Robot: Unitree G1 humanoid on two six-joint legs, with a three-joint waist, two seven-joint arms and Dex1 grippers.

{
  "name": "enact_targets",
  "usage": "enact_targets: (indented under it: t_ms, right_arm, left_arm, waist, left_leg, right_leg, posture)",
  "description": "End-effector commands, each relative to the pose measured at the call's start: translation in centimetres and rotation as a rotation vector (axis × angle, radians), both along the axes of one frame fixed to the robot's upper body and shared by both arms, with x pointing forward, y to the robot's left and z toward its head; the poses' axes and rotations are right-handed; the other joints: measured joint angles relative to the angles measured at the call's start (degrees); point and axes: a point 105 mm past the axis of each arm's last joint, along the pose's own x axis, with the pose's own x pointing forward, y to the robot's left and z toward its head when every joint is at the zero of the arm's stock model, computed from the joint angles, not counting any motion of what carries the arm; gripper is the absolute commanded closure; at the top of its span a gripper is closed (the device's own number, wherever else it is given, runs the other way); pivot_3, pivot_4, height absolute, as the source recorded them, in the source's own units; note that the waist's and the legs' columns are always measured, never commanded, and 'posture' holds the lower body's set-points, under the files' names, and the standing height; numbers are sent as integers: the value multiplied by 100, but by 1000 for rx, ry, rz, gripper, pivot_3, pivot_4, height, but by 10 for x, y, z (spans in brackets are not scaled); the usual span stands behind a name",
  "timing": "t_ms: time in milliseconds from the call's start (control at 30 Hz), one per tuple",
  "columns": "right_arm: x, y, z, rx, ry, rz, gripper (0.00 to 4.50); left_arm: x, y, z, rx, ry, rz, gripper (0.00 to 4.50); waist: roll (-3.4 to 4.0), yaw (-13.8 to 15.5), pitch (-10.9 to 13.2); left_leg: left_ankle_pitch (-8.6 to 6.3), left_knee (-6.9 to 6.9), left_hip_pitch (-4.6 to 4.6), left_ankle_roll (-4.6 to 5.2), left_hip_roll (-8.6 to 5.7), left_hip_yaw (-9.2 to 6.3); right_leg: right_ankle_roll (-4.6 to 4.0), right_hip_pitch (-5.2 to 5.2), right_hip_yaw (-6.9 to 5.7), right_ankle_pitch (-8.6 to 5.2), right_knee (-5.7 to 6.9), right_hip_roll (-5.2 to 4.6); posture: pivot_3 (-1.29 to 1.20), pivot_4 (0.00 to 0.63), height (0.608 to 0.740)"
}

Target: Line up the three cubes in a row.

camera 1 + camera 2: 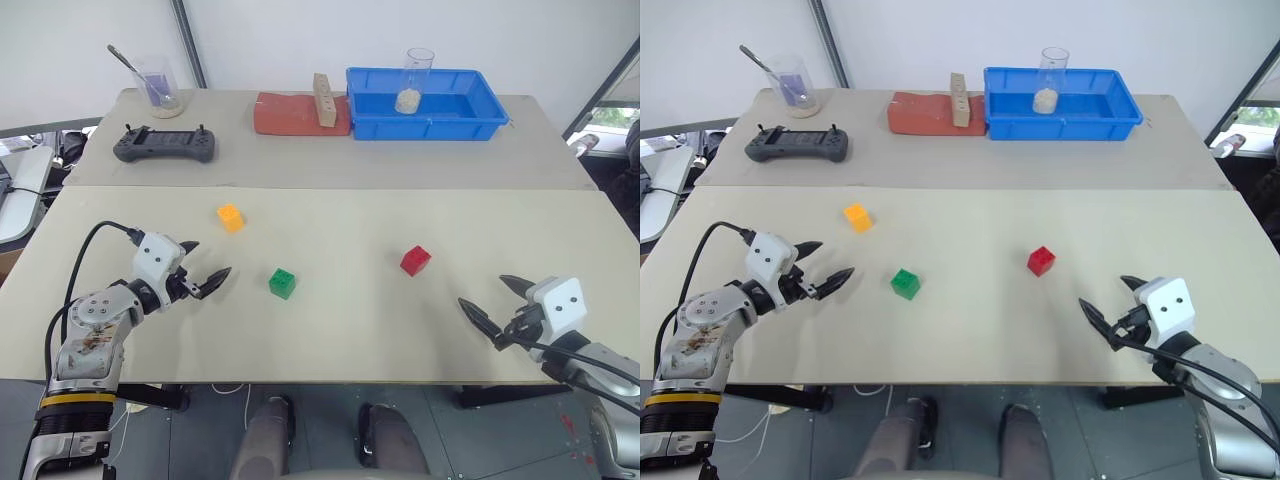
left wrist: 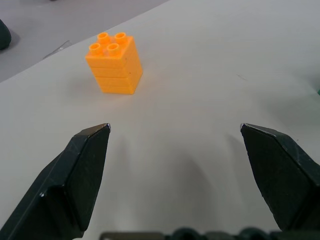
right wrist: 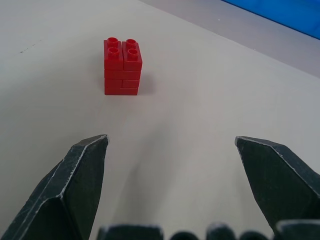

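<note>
Blue bin (image 1: 490, 112): at the far right of the back table, open-topped; a clear beaker (image 1: 417, 72) stands upright inside it with a little pale granular stuff at its bottom.
Second beaker (image 1: 159, 88): far left of the back table, clear, a metal spoon (image 1: 124, 58) leaning in it, pale material at the base.
Red mat (image 1: 290, 115): just left of the bin, with a tan wooden block (image 1: 323, 99) standing on its right end.
Controller (image 1: 164, 146): dark grey, on the back table, in front of the second beaker.
Surface: two pale tables butted together, a seam between them; white wall behind.
Orange-yellow cube (image 1: 231, 217): near table, left, studs up.
Green cube (image 1: 282, 283): nearer the front edge, right of the orange-yellow one, apart from it.
Red cube (image 1: 415, 260): right of centre, well apart from the others; the three form no row.
Left gripper (image 1: 200, 268): jaws spread wide, empty, near the green cube, not touching.
Right gripper (image 1: 497, 303): jaws spread wide, empty, red cube ahead of it.
</note>
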Motion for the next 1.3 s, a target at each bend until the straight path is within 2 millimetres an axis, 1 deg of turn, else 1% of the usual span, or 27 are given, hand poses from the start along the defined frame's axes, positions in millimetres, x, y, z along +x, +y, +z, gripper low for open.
enact_targets:
  t_ms: [33, 167, 333, 433, 500, 567, 600, 700, 767, 800, 833, 900, 967, 1100, 1233, 1300]
  right_arm:
    - [0, 2, 15, -20, -67, 6, 0]
    - [1, 6, 18, -16, -74, 10, 0]
    - [3, 12, 20, -2, -72, 20, 0]
    - [9, 16, 21, 9, -76, 7, 0]
    - [17, 24, 22, 34, -80, 1, 0]
    - [24, 31, 22, 48, -85, 4, 0]
    - [27, 33, 23, 53, -88, 6, 0]
    - [39, 50, 22, 84, -87, 35, 0]
    - [44, 55, 19, 90, -76, 42, 0]
    - [49, 57, 17, 100, -69, 37, 0]
    - [53, 58, 14, 105, -63, 35, 0]
    - [62, 60, 10, 114, -59, 17, 0]
    - [67, 62, 8, 120, -58, 6, 0]
    - [73, 69, -3, 138, -35, -3, 0]
    - [78, 74, -5, 136, -45, 15, 0]
    - [80, 76, -4, 141, -58, 23, 547]
  left_arm:
    - [0, -4, 11, 4, -38, -30, 64]
    - [2, -12, 18, -29, -52, -94, 64]
    - [0, -28, 38, -96, -66, -219, 64]
    - [-5, -50, 57, -111, -91, -349, 64]
    - [-12, -74, 74, -119, -108, -486, 64]
    - [-18, -93, 85, -117, -118, -589, 64]
    - [-21, -99, 88, -114, -120, -625, 64]
    - [-35, -124, 98, -93, -120, -786, 64]
    - [-39, -132, 99, -89, -113, -832, 64]
    - [-39, -136, 99, -92, -114, -844, 64]
    - [-40, -138, 99, -95, -115, -852, 64]
    - [-41, -142, 98, -104, -117, -859, 64]
    - [-42, -143, 96, -112, -119, -856, 64]
    - [-46, -143, 92, -124, -107, -856, 64]
    - [-48, -141, 89, -123, -94, -856, 64]
    - [-48, -140, 88, -122, -92, -853, 0]
  waist:
    - [0, 0, 0]
    - [0, 3, 0]
    - [0, 6, 0]
    - [-1, 0, 0]
    - [-2, -4, 1]
    - [-3, -4, 1]
    - [-3, -3, 1]
    - [-3, -19, 0]
    - [-3, -32, 0]
    - [-3, -37, 0]
    - [-4, -37, 0]
    - [-4, -32, 1]
    - [-4, -29, 1]
    - [-4, -29, 1]
    - [-4, -29, 1]
    - [-4, -28, 1]
  left_leg:
    - [0, 0, 0, 0, 0, 0]
    - [0, 0, 0, 0, -2, 1]
    - [0, 4, 0, 0, -1, 3]
    - [1, 7, -1, 1, -1, 4]
    - [1, 10, -1, 1, -1, 4]
    - [1, 14, -2, 1, 2, 4]
    - [1, 15, -1, 1, 1, 4]
    - [3, 19, -1, 4, 0, 5]
    - [6, 22, -1, 8, 0, 8]
    - [8, 22, 0, 13, 0, 9]
    - [26, 22, 1, 43, 2, 10]
    - [30, 21, 2, 49, 7, 10]
    - [30, 20, 1, 49, 10, 10]
    - [30, 20, 1, 49, 9, 10]
    - [30, 21, 1, 49, 9, 11]
    - [30, 22, 1, 48, 9, 11]
  right_leg:
    - [0, 0, 0, 0, 0, 0]
    - [1, 0, 0, 1, 1, 0]
    - [2, 1, 0, 3, 1, 1]
    - [4, 2, 0, 5, 1, 1]
    - [4, 3, 1, 7, 2, 2]
    - [4, 3, 3, 14, 2, 7]
    - [4, 6, 4, 15, 2, 7]
    - [5, 5, 14, 17, 4, 15]
    - [7, 3, 35, 20, 5, 26]
    - [8, 2, 47, 22, 6, 33]
    - [9, 1, 62, 23, 6, 46]
    - [9, -1, 103, 24, 6, 82]
    - [8, -2, 116, 23, 6, 93]
    - [6, -2, 125, 24, 6, 95]
    - [6, -3, 129, 24, 5, 95]
    - [5, -3, 129, 25, 6, 96]
  posture:
    - [0, 150, 740]
    - [0, 150, 740]
    - [0, 150, 740]
    - [0, 150, 740]
    - [0, 150, 740]
    - [0, 150, 740]
    - [0, 150, 740]
    - [0, 150, 740]
    - [0, 150, 740]
    - [0, 150, 740]
    - [0, 150, 740]
    - [0, 150, 740]
    - [0, 150, 740]
    - [0, 150, 740]
    - [0, 150, 740]
    - [0, 150, 740]
